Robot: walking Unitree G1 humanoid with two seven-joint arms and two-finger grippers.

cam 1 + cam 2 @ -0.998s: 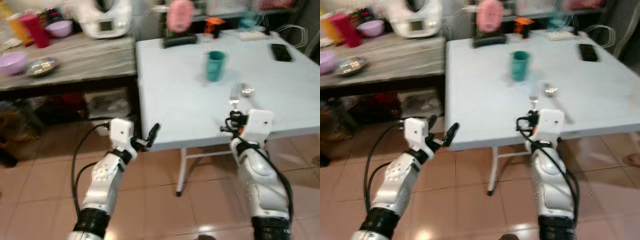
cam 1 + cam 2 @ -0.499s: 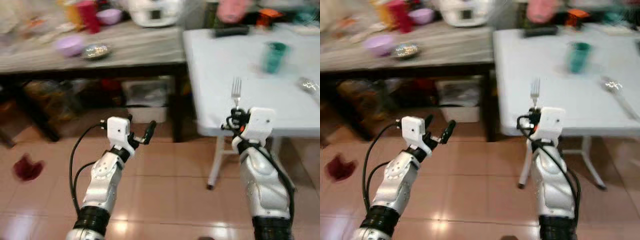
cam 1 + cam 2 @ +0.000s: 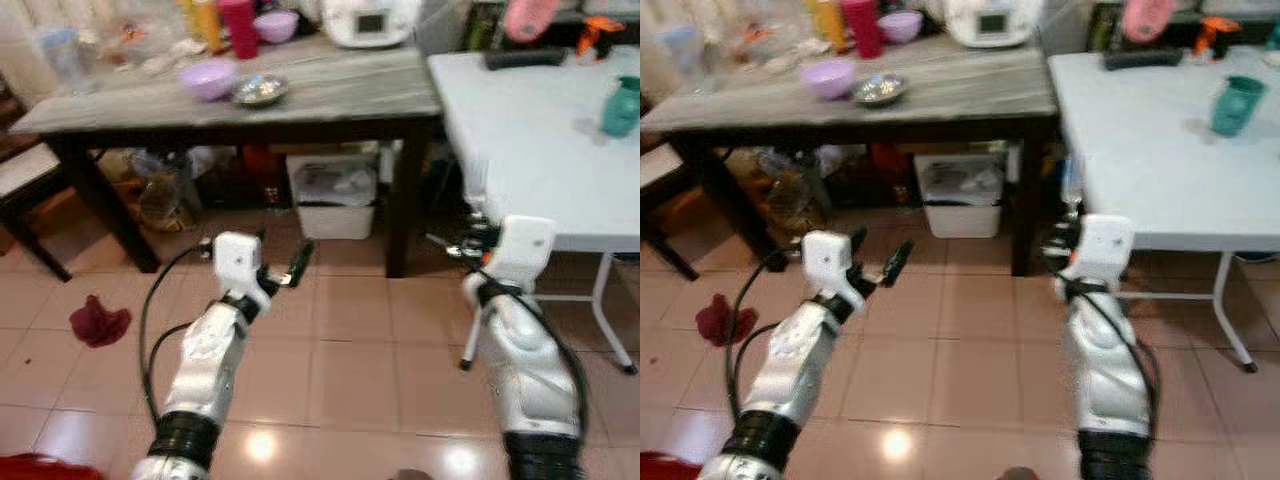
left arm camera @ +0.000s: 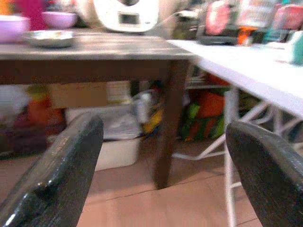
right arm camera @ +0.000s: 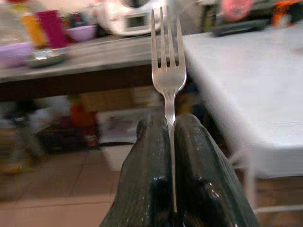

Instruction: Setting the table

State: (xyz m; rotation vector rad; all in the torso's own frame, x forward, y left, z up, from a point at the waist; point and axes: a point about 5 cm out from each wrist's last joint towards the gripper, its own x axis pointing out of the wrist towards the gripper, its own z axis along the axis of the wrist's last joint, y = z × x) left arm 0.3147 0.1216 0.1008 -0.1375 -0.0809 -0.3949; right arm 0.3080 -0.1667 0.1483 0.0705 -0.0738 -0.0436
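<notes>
My right gripper is shut on the handle of a silver fork, which points forward, about level, with its tines away from the gripper. In the left eye view that gripper hangs over the floor, just off the near left corner of the white table. A teal cup stands far back on this table. My left gripper is open and holds nothing, high over the tiled floor; its black fingers are spread wide in the left wrist view.
A dark wooden side table to the left of the white one carries a purple bowl, a metal bowl, a red cup and a white appliance. Under it sits a white bin. A red cloth lies on the floor.
The whole view has swung to the left, so the white table now sits at the right edge. Both arms keep their pose, and the fork stays in the right gripper.
</notes>
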